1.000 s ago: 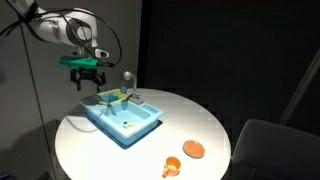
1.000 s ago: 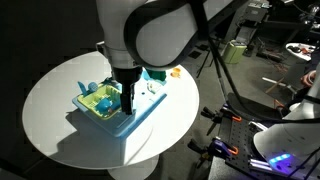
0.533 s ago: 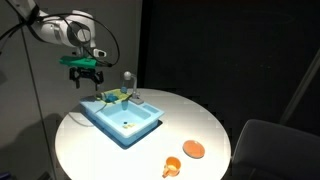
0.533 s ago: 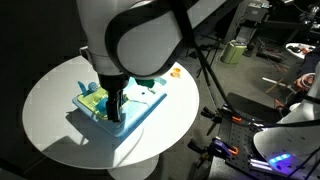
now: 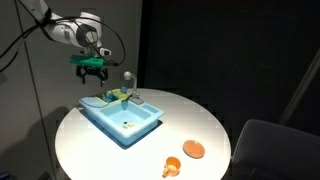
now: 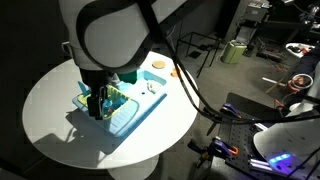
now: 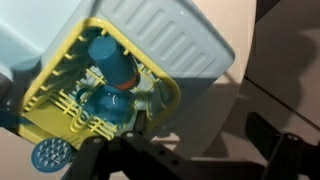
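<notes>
**Open gripper hangs near the one yellow rack in the toy sink**

One gripper (image 5: 91, 73) hangs near the rack end of a single light-blue toy sink (image 5: 116, 133), clear of it and touching nothing; its jaws stand wide apart and empty. In the wrist view two dark fingers (image 7: 93, 157) show at the bottom edge, with nothing between them.

There is one yellow dish rack (image 7: 45, 95), set in one end of the sink, and it lies off to one side below the gripper. Inside the rack the wrist view shows one blue cup (image 7: 112, 62) and, just beside it, a second teal-blue piece (image 7: 103, 106) whose kind I cannot tell. One small round blue piece with holes (image 7: 50, 152) lies just outside the rack's corner.

One grey faucet (image 5: 127, 79) stands upright at the back rim of the sink, near the gripper but apart from it; one blue piece (image 5: 117, 96) sits at its foot, too small to name.

The sink rests on one round white table (image 5: 205, 120). Two orange things lie on the table, well apart from the sink: one orange cup (image 5: 171, 166) near the table's edge and one orange plate (image 5: 193, 149) near the cup, the two not touching.

In an exterior view the arm hides much of the rack; the gripper (image 6: 99, 104) hangs near that end of the sink.
</notes>
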Available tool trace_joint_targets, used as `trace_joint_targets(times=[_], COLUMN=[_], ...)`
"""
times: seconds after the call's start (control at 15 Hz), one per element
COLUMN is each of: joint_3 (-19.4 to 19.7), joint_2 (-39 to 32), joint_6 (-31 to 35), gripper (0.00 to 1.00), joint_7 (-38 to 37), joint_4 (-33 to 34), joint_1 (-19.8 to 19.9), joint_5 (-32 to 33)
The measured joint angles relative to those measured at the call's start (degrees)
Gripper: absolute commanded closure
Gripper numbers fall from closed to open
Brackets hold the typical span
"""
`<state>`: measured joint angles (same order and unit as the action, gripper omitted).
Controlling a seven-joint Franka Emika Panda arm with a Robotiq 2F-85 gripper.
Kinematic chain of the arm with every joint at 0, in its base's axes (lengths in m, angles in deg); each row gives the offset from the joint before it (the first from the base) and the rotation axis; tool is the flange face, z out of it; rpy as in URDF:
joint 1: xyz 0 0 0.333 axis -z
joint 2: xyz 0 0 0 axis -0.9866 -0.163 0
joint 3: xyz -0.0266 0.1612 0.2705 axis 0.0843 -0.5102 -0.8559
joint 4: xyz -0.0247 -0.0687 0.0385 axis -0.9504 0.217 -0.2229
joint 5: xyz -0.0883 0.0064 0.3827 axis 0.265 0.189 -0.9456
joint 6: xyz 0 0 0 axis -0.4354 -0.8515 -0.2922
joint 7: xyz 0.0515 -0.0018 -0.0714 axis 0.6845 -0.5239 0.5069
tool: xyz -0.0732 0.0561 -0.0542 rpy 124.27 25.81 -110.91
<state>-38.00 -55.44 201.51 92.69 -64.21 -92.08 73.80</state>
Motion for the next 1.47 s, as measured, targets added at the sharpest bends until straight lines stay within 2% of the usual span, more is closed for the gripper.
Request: trace_joint_targets(times=[0.33, 0.73, 1.47], joint_3=[-0.82, -0.92, -0.88], joint_2=[-3.5, -6.7, -12.72], joint_6=[-2.39, -7.3, -23.58], gripper=[0.0, 0.0, 0.0], joint_7=[5.02, 7.64, 13.26], joint_4=[5.92, 11.78, 23.72], joint_1=[1.22, 2.61, 4.59], joint_5=[-3.45, -4.04, -4.04])
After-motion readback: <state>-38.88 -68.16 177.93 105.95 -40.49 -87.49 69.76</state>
